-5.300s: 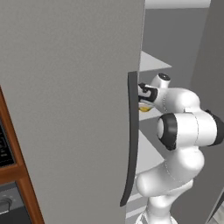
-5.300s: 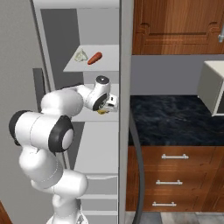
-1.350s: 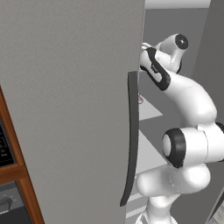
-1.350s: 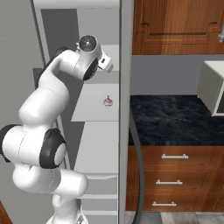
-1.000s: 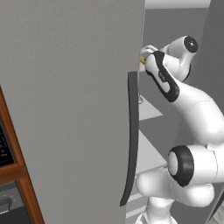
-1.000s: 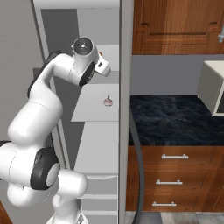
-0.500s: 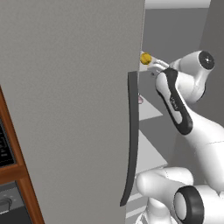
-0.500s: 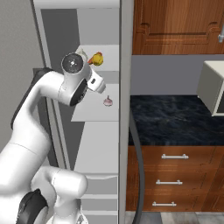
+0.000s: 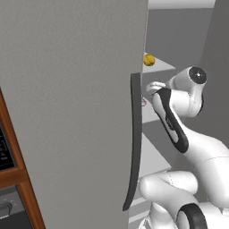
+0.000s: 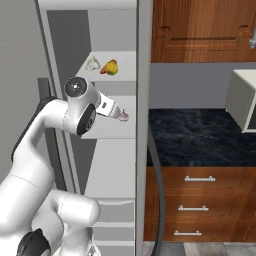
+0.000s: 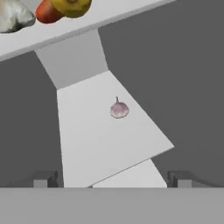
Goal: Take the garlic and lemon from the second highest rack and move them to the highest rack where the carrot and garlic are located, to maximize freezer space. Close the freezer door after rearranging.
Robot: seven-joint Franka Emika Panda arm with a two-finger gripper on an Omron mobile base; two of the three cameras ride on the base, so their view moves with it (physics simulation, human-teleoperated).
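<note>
The freezer door stands open, with the shut door's dark handle close to my arm. On the highest rack lie a pale garlic, the lemon and a carrot half hidden behind the lemon. The lemon also shows past the shut door's edge. A pinkish garlic sits alone on the second highest rack. My gripper hangs open and empty just short of that garlic, at the level of its rack.
The freezer's other door panel, with its own dark handle, stands shut left of the shelves. Beyond the open door are a dark counter, wooden drawers and a microwave. An oven sits left of the shut door.
The lemon, carried up from the second highest rack, now lies on the highest rack. The gripper has let it go, drawn back and dropped to face the garlic below.
</note>
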